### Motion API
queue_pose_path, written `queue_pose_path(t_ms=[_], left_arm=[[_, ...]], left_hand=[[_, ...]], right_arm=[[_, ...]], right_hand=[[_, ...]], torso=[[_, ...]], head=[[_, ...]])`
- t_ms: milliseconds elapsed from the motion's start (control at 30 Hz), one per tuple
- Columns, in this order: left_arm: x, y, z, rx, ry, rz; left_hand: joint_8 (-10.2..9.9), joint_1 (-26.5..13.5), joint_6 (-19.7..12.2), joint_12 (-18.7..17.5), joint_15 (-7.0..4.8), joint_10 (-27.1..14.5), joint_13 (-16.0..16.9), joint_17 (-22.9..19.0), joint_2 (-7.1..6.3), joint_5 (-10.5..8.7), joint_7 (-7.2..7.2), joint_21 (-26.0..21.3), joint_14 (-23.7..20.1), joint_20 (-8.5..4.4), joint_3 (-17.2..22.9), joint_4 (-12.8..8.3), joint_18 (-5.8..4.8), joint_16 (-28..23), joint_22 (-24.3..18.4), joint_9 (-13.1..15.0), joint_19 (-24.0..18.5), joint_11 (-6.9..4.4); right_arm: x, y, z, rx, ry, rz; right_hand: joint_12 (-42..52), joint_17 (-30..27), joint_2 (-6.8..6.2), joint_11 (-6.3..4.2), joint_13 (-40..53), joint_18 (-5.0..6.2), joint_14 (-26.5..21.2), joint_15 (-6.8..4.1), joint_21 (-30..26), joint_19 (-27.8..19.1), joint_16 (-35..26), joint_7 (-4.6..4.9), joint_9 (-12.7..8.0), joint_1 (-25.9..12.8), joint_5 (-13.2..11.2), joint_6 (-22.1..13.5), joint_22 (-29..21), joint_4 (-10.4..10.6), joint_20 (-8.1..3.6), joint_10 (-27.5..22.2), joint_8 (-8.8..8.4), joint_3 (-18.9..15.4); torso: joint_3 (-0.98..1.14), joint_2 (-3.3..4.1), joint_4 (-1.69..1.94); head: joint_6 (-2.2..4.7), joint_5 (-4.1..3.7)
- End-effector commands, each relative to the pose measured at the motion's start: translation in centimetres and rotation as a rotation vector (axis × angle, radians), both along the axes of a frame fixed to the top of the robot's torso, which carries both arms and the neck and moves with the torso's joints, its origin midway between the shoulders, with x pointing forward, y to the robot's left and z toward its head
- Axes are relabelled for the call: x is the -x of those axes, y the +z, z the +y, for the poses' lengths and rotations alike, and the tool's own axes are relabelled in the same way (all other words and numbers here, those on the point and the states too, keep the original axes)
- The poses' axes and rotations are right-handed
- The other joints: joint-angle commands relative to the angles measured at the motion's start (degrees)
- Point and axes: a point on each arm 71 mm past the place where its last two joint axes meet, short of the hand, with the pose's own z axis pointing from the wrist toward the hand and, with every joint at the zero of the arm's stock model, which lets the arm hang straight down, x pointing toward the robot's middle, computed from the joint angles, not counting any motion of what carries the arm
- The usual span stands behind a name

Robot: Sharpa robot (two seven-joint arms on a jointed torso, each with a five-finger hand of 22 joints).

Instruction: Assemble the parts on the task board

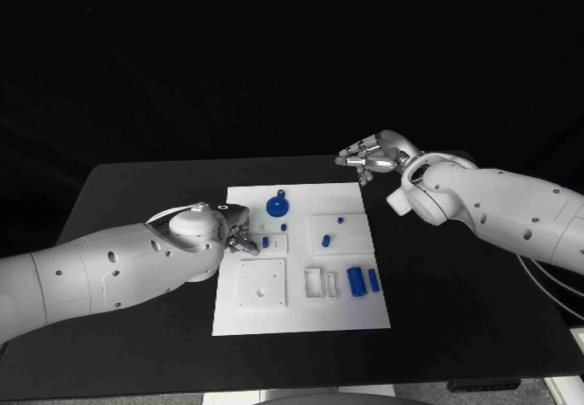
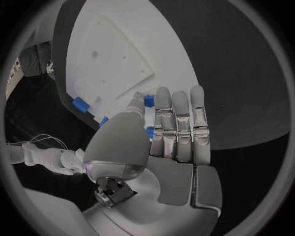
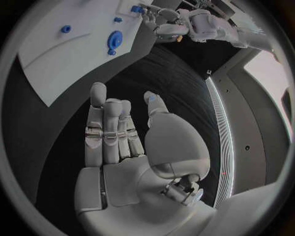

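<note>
The white task board (image 1: 305,316) lies mid-table. My left hand (image 1: 241,240) is low over its left half, and the thumb and a finger pinch a small blue peg (image 1: 267,242) at a small white block. The left wrist view has that peg (image 2: 149,101) between the thumb tip and the straight fingers (image 2: 178,123). My right hand (image 1: 375,157) hangs over the black table beyond the board's far right corner, its fingers (image 3: 107,128) apart and holding nothing. In the right wrist view the left hand (image 3: 166,24) has the peg (image 3: 136,9) at its fingertips.
A round blue disc part (image 1: 278,205) sits near the board's far edge. Two small blue pieces (image 1: 325,240) stand on a raised plate right of centre. A blue cylinder (image 1: 355,281) lies beside white holders. A square white plate (image 1: 262,283) with holes is close to the left arm.
</note>
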Motion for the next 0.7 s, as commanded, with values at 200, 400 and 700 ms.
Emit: queue_pose_path(t_ms=[200, 400, 700], left_arm=[[0.07, -0.48, -0.3, 0.013, -0.016, 0.065], [0.04, -0.58, -0.31, 0.018, -0.014, 0.08], [-0.08, -0.42, 0.6, 0.047, 0.002, 0.061]], left_hand=[[-4.85, 0.95, -0.39, -0.23, 0.33, -0.57, -0.12, -0.26, 2.81, 1.03, 0.77, -0.18, -0.26, 0.27, -1.62, -1.97, -0.48, -0.34, -0.24, -3.21, -0.05, 0.58], [-6.34, 1.3, -0.86, -0.3, 0.38, -0.83, -0.16, -0.32, 4.42, 2.68, 1.07, -0.19, -0.4, 0.29, -1.88, -2.42, -0.48, -0.39, -0.31, -3.94, -0.12, 0.7], [-7.81, -0.07, -1.8, -0.19, 0.69, -1.94, -0.09, -0.56, -0.39, 1.89, 2.05, -0.32, -1.02, 0.47, -1.8, -1.03, -0.54, -0.69, -0.87, -5.18, -0.66, 1.21]], right_arm=[[0.04, -0.1, 0.14, 0.0, 0.014, 0.004], [0.04, -0.2, 0.16, -0.001, 0.014, 0.007], [0.08, -0.37, 0.06, -0.001, 0.012, 0.01]], right_hand=[[0.1, -0.05, 0.09, 0.24, 0.0, -0.09, -0.23, 0.05, -0.35, 0.02, 0.19, 0.09, -0.06, -0.45, 0.38, -0.39, 0.03, -0.13, 0.05, -0.17, -0.16, 0.35], [0.13, -0.05, 0.08, 0.24, 0.03, -0.09, -0.23, 0.05, -0.35, 0.03, 0.19, 0.09, -0.06, -0.6, 0.4, -0.39, 0.03, -0.11, 0.05, -0.17, -0.17, 0.52], [0.13, -0.05, 0.08, 0.24, 0.03, -0.09, -0.23, 0.05, -0.35, 0.03, 0.19, 0.09, -0.06, -0.6, 0.4, -0.39, 0.03, -0.11, 0.05, -0.17, -0.17, 0.52]], torso=[[0.0, 0.0, 0.0], [-0.01, 0.02, -0.01], [-0.05, -0.02, 0.01]], head=[[0.03, -0.09], [0.01, -0.08], [0.11, -0.14]])
